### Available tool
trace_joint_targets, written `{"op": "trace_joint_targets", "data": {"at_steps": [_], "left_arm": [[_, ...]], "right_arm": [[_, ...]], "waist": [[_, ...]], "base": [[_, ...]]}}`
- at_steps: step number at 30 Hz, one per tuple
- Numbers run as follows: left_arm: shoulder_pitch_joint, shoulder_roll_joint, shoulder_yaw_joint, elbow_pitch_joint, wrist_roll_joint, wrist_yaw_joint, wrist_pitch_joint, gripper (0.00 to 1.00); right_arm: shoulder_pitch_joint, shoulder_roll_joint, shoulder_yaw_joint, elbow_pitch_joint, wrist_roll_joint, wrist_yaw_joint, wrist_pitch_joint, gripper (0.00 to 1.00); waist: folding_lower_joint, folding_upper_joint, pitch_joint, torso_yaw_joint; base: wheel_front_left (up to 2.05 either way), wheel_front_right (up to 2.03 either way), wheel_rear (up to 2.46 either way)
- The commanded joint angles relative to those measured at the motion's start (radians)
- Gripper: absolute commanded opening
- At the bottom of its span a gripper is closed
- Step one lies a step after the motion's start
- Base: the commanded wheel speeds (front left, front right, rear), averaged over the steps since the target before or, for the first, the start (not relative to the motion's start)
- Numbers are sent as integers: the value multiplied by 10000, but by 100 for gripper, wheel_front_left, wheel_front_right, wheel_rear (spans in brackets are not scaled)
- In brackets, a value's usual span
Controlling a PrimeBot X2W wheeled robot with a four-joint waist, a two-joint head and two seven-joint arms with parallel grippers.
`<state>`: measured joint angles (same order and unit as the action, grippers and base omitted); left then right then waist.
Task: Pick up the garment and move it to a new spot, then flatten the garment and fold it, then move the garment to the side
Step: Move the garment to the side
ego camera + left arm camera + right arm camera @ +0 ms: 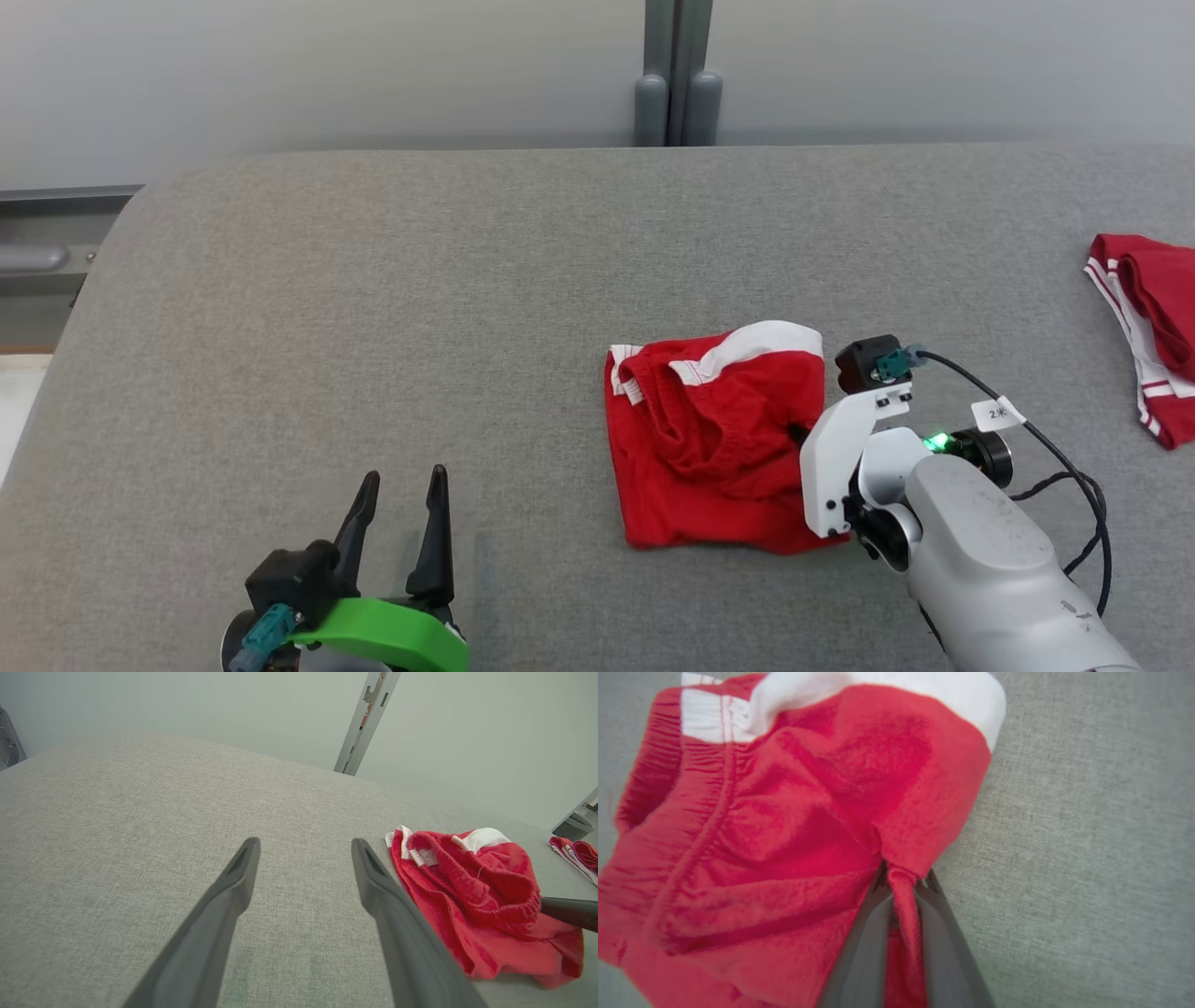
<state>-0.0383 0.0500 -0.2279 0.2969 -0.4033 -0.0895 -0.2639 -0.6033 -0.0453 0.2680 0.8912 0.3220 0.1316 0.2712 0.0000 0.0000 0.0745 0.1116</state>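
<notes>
A crumpled red garment (709,439) with white trim lies on the grey padded table (373,308), right of centre. My right gripper (903,879) is shut on a pinched fold at the garment's (784,835) right edge, red cloth squeezed between its dark fingers (868,933). In the head view the right gripper's (801,435) fingertips are mostly hidden behind its white wrist. My left gripper (401,485) stands open at the lower left, well clear of the garment (472,896), nothing between its fingers (224,905).
A second red and white garment (1148,327) lies at the table's far right edge. A grey post (677,75) stands behind the table against a pale wall. The right arm's black cable (1055,448) loops over the table.
</notes>
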Motion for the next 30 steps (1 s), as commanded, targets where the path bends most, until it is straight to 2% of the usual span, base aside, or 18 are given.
{"op": "trace_joint_targets", "data": {"at_steps": [1,5,12,18,24,30], "left_arm": [[-174,15,20,-60,108,-57,-1,100],[-225,15,26,-183,159,-43,-1,100],[-592,18,-131,-274,296,-74,-1,100],[-1066,50,-195,-206,596,-150,-1,100],[-1350,211,-285,-71,724,-228,1,100],[-1504,328,-431,-3,790,-244,2,100]], "right_arm": [[-161,-118,7,94,-158,-20,-128,0],[-431,-322,17,116,-309,-20,-347,0],[-811,-1073,-214,-131,-362,-19,-634,0],[-1060,-1471,-634,-339,-414,-19,-837,0],[-1131,-1472,-1003,-510,-313,-19,-1018,0],[-1177,-1335,-1083,-604,-357,-19,-1178,0]], "waist": [[0,0,84,-452],[0,0,261,-1281],[0,0,789,-2910],[0,0,1346,-3961],[0,0,1699,-4620],[0,0,1931,-4879]], "base": [[0,0,0],[0,0,0],[0,0,0],[0,0,0],[0,0,0],[0,0,0]]}}
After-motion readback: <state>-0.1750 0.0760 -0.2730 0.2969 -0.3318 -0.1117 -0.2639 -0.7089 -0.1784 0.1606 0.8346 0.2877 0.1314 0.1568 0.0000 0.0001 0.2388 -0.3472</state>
